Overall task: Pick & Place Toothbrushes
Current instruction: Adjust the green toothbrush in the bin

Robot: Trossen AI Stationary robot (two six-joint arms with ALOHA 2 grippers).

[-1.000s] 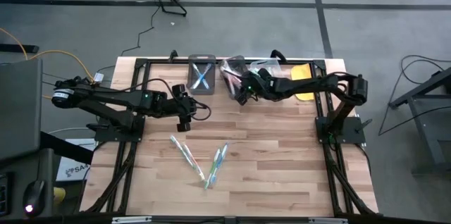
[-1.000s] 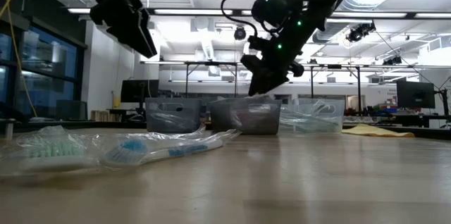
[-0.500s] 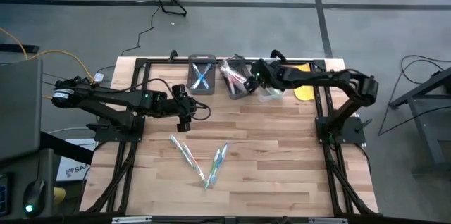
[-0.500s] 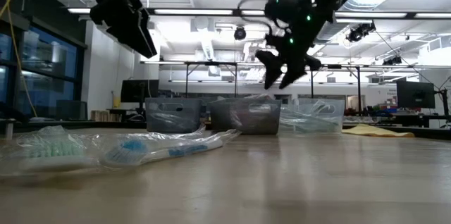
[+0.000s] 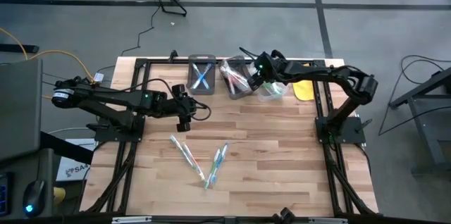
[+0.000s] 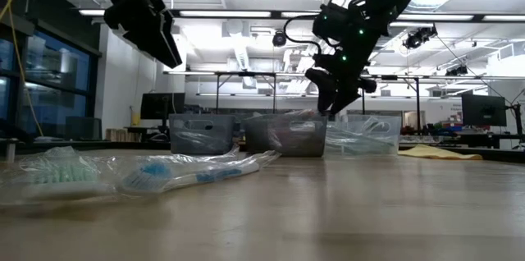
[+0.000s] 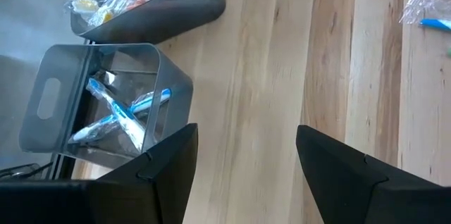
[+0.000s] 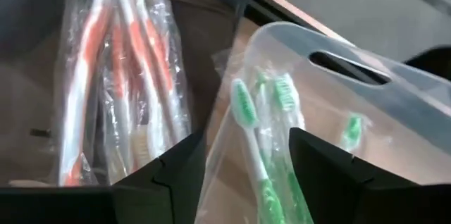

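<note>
Wooden plank table (image 5: 282,153) carries three bins below the right gripper (image 8: 243,160), open-jawed and empty: a clear plastic bin (image 8: 366,104) of green toothbrushes (image 8: 264,153) directly under, a dark bin (image 5: 236,79) of orange-red toothbrushes (image 8: 91,76) beside. Left gripper (image 7: 243,160) hovers open, empty, near the grey bin (image 7: 91,104).

We note the right gripper (image 5: 258,73) has moved over the past second from above the middle bin (image 5: 235,77) with orange-red toothbrushes (image 8: 106,62) to the boundary between it and the clear bin (image 5: 272,87) with green toothbrushes (image 8: 264,139). In the low view it rose, then dropped slightly; its fingers (image 8: 169,175) now stand apart, empty, both bins directly beneath them.
</note>
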